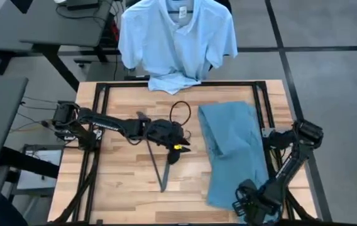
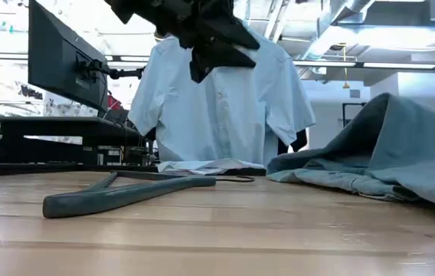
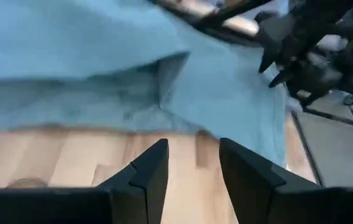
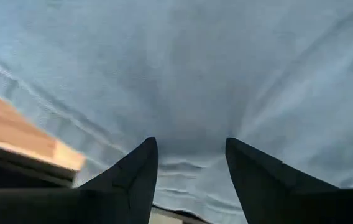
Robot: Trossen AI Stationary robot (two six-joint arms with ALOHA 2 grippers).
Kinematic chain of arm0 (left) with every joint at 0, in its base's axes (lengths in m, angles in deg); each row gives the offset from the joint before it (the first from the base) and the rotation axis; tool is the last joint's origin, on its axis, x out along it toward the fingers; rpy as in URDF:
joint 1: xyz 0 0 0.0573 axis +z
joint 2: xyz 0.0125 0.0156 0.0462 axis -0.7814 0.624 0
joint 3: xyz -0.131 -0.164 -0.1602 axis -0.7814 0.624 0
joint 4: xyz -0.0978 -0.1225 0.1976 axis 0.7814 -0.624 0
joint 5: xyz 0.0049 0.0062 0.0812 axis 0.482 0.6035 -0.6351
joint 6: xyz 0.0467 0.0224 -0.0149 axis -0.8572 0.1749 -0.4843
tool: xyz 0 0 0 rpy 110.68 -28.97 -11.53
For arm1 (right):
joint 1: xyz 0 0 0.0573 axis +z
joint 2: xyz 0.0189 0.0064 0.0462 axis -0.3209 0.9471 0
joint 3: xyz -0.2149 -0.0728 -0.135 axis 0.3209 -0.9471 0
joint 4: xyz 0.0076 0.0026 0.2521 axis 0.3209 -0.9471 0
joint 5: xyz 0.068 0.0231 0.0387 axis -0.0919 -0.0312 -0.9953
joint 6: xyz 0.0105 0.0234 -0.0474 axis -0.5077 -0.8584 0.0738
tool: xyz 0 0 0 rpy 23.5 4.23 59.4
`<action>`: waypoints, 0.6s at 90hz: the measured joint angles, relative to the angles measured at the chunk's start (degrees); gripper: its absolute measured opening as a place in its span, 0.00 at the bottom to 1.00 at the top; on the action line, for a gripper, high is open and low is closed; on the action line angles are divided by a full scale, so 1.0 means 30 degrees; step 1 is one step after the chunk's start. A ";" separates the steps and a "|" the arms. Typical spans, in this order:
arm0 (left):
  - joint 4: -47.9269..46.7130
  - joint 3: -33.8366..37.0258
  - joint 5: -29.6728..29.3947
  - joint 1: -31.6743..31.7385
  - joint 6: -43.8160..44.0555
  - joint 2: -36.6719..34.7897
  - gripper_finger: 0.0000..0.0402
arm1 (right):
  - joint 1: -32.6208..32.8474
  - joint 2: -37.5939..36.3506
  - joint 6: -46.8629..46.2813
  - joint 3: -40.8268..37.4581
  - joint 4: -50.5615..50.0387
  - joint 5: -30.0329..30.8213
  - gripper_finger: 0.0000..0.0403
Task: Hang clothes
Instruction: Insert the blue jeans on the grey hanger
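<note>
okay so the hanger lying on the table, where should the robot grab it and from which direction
Probably the straight dark arm of the hanger, taken from straight above with the left pincer, which hovers open beside it. The hanger lies flat on bare wood, clear of the jeans, so fingers can straddle the bar. Its thin wire hook end looks harder to pinch.

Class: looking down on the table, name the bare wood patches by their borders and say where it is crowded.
Free: the near-left wood, between the table edge and the hanger. Crowded: the right side under the jeans, and mid-table around the left end effector.
</note>
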 joint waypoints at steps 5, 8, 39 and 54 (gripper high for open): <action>0.1220 0.0011 -0.0082 -0.0017 0.1174 0.0627 0.32 | 0.0070 0.0026 -0.0501 0.0000 -0.0258 0.0744 0.44; 0.2209 0.0006 -0.0089 -0.0037 0.2014 0.1128 0.32 | 0.0042 0.0030 -0.0707 0.0000 -0.0450 0.1187 0.44; 0.2888 -0.0070 0.1021 -0.0140 0.2716 0.3898 0.32 | -0.0802 0.0044 0.0658 -0.0003 -0.0264 0.6639 0.44; 0.2745 -0.1312 0.1683 0.0372 0.2877 0.5252 0.32 | -0.1923 0.0044 0.1282 -0.0007 -0.0280 0.8075 0.44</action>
